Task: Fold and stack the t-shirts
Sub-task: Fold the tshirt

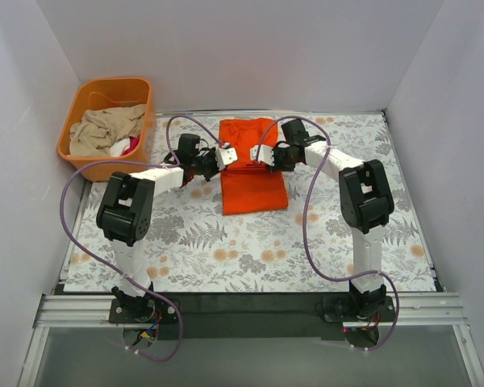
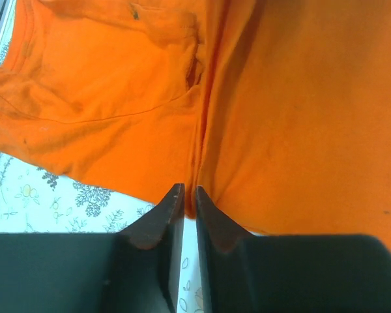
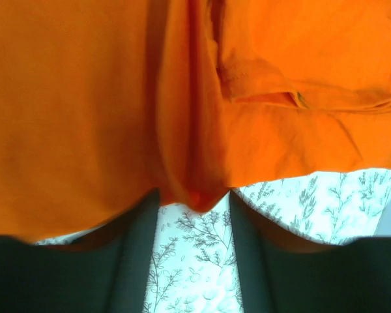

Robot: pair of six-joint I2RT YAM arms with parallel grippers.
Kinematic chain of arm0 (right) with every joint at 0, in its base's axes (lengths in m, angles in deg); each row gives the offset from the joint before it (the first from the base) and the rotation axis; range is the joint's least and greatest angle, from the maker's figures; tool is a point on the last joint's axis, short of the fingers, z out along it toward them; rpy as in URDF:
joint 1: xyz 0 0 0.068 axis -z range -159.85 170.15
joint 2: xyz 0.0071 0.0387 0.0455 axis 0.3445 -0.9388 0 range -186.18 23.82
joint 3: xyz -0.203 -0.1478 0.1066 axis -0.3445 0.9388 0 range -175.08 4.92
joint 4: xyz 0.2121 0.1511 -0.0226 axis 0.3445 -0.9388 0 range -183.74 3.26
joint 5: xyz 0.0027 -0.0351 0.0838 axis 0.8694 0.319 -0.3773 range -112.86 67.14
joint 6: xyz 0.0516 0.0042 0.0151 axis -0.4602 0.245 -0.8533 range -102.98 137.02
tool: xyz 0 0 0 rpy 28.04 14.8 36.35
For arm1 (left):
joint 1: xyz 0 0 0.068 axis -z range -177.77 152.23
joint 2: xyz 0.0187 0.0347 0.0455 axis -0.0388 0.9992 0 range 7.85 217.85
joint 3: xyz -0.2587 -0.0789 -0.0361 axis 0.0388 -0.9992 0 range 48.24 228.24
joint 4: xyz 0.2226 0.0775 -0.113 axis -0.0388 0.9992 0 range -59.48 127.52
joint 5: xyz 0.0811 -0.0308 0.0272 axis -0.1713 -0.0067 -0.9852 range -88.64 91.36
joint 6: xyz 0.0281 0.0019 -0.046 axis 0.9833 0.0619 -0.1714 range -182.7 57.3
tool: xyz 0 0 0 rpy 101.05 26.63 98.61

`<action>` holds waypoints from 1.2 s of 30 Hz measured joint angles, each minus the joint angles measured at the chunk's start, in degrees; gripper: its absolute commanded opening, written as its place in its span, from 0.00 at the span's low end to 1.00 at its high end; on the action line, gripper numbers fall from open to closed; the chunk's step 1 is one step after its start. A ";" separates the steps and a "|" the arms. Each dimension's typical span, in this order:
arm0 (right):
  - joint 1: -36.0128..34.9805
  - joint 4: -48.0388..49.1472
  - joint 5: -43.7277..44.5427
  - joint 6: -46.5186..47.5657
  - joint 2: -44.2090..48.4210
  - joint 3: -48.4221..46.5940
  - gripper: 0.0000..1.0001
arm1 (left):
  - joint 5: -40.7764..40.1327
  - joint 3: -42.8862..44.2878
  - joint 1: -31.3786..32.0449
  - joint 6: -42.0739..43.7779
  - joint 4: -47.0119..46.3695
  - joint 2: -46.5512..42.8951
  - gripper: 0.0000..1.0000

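An orange-red t-shirt point(image 1: 252, 171) lies partly folded at the back middle of the floral tablecloth point(image 1: 250, 246). My left gripper point(image 1: 224, 156) is at the shirt's left edge. In the left wrist view point(image 2: 189, 194) its jaws are slightly apart at a ridge of the shirt point(image 2: 287, 117). My right gripper point(image 1: 271, 156) is at the shirt's right edge. In the right wrist view point(image 3: 194, 199) its jaws stand wide apart. A hanging fold of the shirt point(image 3: 85, 111) sags between the tips.
An orange plastic tub point(image 1: 79, 97) stands at the back left beside the table, holding beige cloth point(image 1: 105, 129) and a bit of pink and white cloth. White walls close in the back and both sides. Purple cables loop off both arms.
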 measured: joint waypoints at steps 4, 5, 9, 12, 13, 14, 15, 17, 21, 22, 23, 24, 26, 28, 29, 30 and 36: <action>0.66 0.46 1.42 -1.84 -1.38 -1.60 0.68 | -1.68 1.14 -0.33 -1.46 0.09 1.16 0.39; 1.01 0.46 1.57 -2.36 -1.40 -1.99 0.69 | -1.97 1.20 -0.50 -2.25 0.24 1.16 0.40; 2.80 0.26 1.09 -6.45 -0.57 -4.00 0.61 | -2.93 1.29 -0.85 -6.51 0.94 0.26 0.43; 4.09 -1.53 -0.76 -9.94 2.97 -4.00 0.45 | -2.99 1.42 -1.05 -12.02 1.81 -1.55 0.26; 4.48 -2.43 -1.57 -11.41 4.46 -4.00 0.42 | -2.69 1.84 -1.07 -13.90 2.43 -2.08 0.22; 4.76 -3.13 -2.54 -13.09 5.99 -3.98 0.36 | -2.05 2.75 -1.09 -15.78 3.48 -2.36 0.17; 4.87 -3.80 -3.67 -14.75 7.37 -4.02 0.33 | -1.22 4.20 -1.09 -17.97 4.46 -2.38 0.16; 4.81 -5.73 -5.90 -17.84 8.85 -4.79 0.27 | 0.13 6.91 -1.09 -22.38 5.51 -2.32 0.13; 4.44 -8.52 -10.08 -24.87 6.60 -8.39 0.27 | 2.14 11.34 -1.07 -30.86 6.03 -0.96 0.10; 4.37 -9.03 -10.95 -26.51 5.14 -9.44 0.27 | 2.56 12.07 -1.07 -32.70 6.01 -0.20 0.09; 4.37 -9.73 -11.87 -28.15 3.26 -10.78 0.27 | 2.78 12.50 -1.05 -34.40 5.97 0.70 0.09; 4.44 -10.19 -12.83 -29.86 1.18 -12.28 0.26 | 2.89 12.70 -1.05 -36.00 6.08 1.64 0.09; 4.74 -10.47 -14.29 -32.70 -2.82 -14.21 0.26 | 2.93 13.14 -1.05 -38.77 6.71 3.98 0.08; 5.18 -11.21 -15.32 -34.82 -5.73 -14.58 0.26 | 2.78 13.57 -1.05 -40.81 7.17 6.80 0.08; 5.40 -11.89 -15.74 -35.60 -6.97 -14.58 0.26 | 2.78 13.64 -1.05 -41.59 7.61 8.13 0.08; 5.62 -12.41 -16.09 -36.35 -8.04 -14.49 0.26 | 2.73 13.66 -1.05 -42.29 7.93 9.33 0.08; 6.27 -13.40 -17.35 -39.19 -10.21 -12.31 0.28 | 2.12 17.22 -1.07 -44.98 11.54 15.06 0.08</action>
